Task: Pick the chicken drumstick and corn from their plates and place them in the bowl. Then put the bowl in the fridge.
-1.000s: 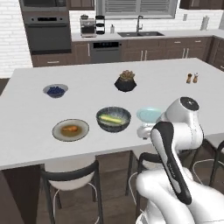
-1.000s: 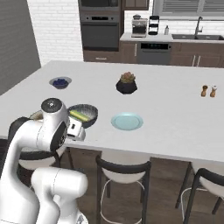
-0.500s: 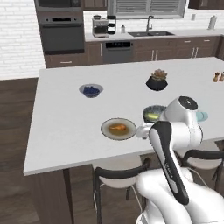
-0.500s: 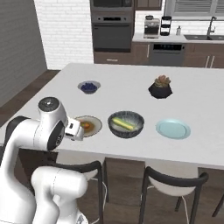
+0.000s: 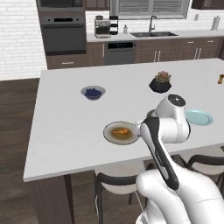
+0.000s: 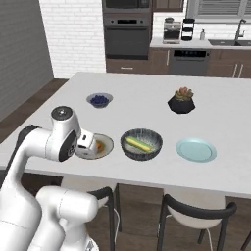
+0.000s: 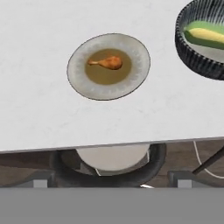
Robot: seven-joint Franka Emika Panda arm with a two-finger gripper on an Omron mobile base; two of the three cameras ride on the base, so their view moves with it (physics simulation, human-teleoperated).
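Note:
The chicken drumstick [image 7: 106, 62] lies at the brown centre of the tan-grey plate [image 7: 89, 86], also seen as drumstick [image 5: 120, 131] on plate [image 5: 113, 137]. The corn [image 6: 138, 143] lies inside the dark speckled bowl [image 6: 147, 153], which stands just right of that plate; corn [image 7: 205, 35] and bowl [image 7: 192, 57] sit at the hand view's top right. The light blue plate [image 6: 196, 149] is bare. My gripper [image 6: 89, 145] hovers over the counter's near edge by the drumstick plate, open and holding nothing. The fridge is out of view.
A small bowl of blueberries [image 6: 99, 100] and a black plant pot [image 6: 182, 101] stand farther back on the island. Stools [image 6: 196, 215] are tucked under the counter's near edge [image 7: 109, 146]. Ovens and a sink line the far wall.
The whole picture has shifted: the base has driven left along the island, so the drumstick plate now lies in front of the hand. Nothing on the counter has moved. The gripper stays open.

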